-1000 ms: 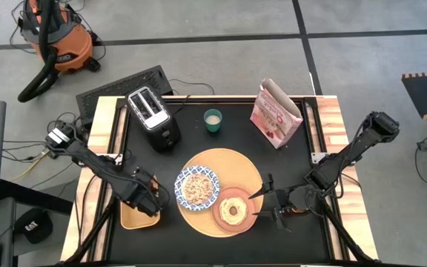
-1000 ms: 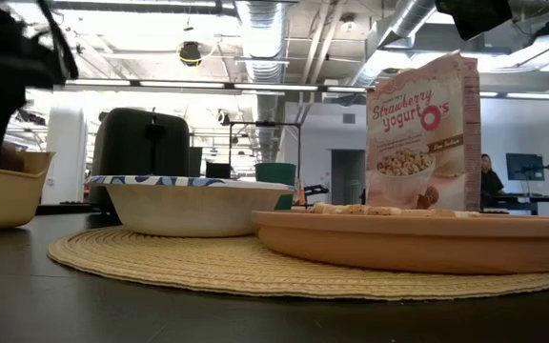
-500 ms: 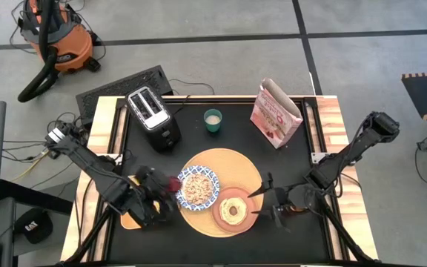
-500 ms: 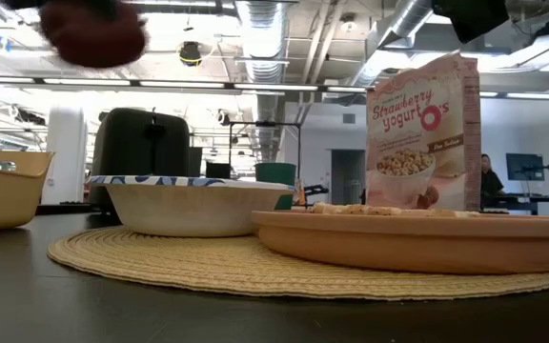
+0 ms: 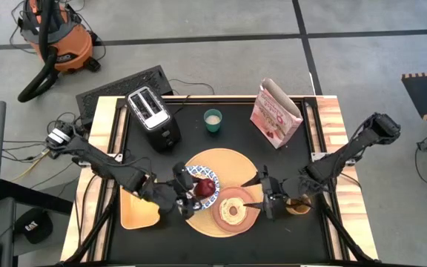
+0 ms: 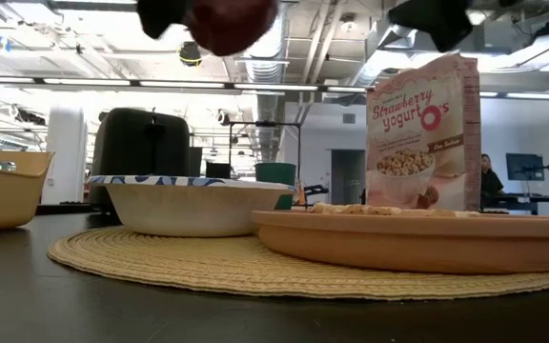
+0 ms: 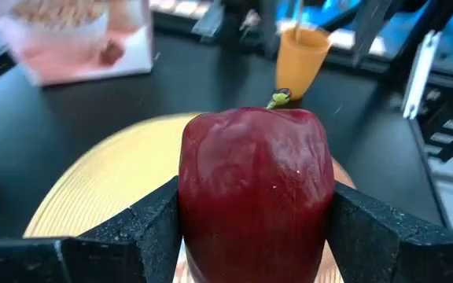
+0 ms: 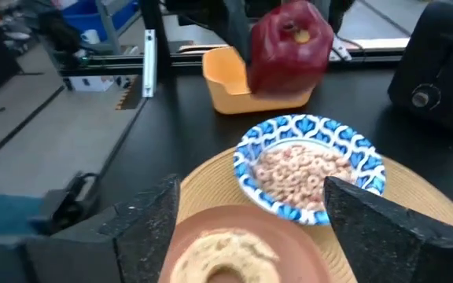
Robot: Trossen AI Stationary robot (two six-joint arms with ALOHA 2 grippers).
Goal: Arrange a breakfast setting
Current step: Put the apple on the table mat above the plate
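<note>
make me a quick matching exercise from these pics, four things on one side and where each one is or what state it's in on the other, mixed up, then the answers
Things
1. dark red apple
2. pale bagel
3. blue-and-white patterned bowl
4. orange cup

Places or states
A. lies on the small pink plate
B. holds cereal rings, on the round tan board
C. clamped in the left gripper, up in the air over the bowl
D. stands on the black table beyond the board, near the right gripper

Pairs: 1-C, 2-A, 3-B, 4-D
</note>
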